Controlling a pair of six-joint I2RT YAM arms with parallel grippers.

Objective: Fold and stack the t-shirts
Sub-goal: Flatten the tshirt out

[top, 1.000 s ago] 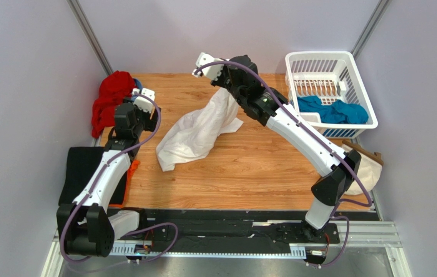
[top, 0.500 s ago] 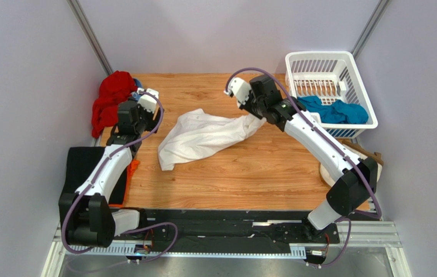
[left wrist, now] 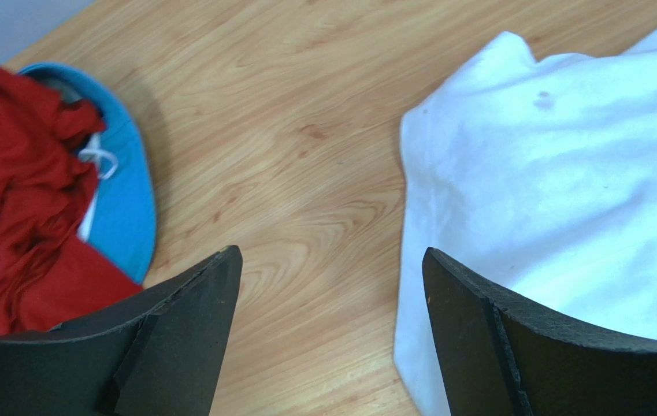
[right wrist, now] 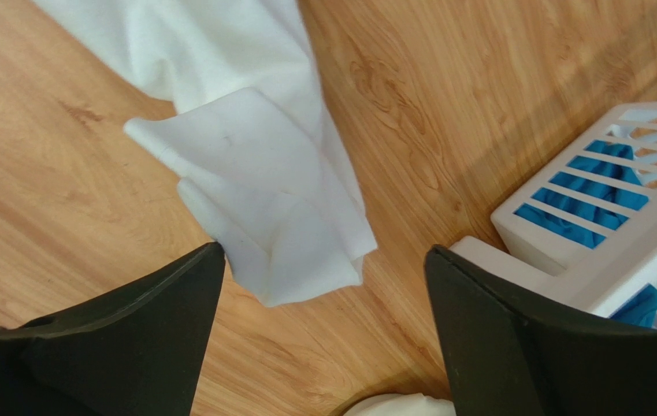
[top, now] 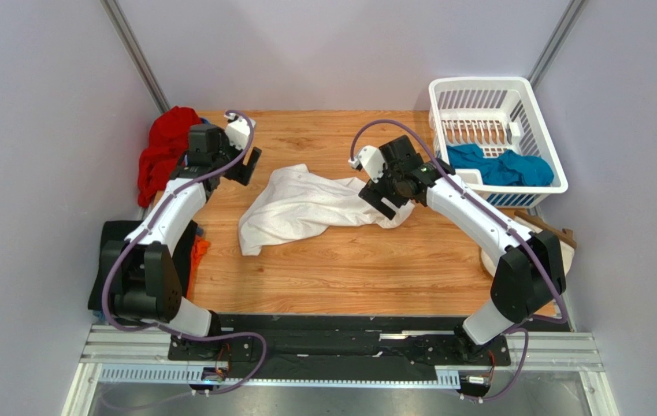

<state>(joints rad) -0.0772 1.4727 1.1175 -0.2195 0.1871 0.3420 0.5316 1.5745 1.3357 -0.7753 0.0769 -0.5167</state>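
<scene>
- Nearest the arm bases, at the left edge of the table (top: 349, 260), a black shirt (top: 123, 251) lies flat with an orange shirt (top: 200, 253) showing beside it. Both look limp and light. How neatly they are folded cannot be told.
- The white t-shirt (top: 306, 206) lies crumpled in the middle of the table, stretched left to right between the two arms. It is thin, soft cloth, so it will likely sag and bunch when lifted and slide easily over the smooth wood.
- The right gripper (right wrist: 323, 260) hangs well above the shirt's right end, jaws spread wide and holding nothing. A doubled-over flap, perhaps a sleeve, lies beneath it.
- The left gripper (left wrist: 332, 260) hovers over bare wood just beside the shirt's far-left edge, jaws also wide and empty.
- The best holds are probably a hem or shoulder seam at each end, where the cloth is doubled and less likely to slip. Pulling these apart would flatten the shirt.
- Farther back, a teal shirt (top: 501, 169) is heaped in the white basket (top: 497, 84) at the right, and a red cloth (top: 167, 152) is bunched in the far-left corner.
</scene>
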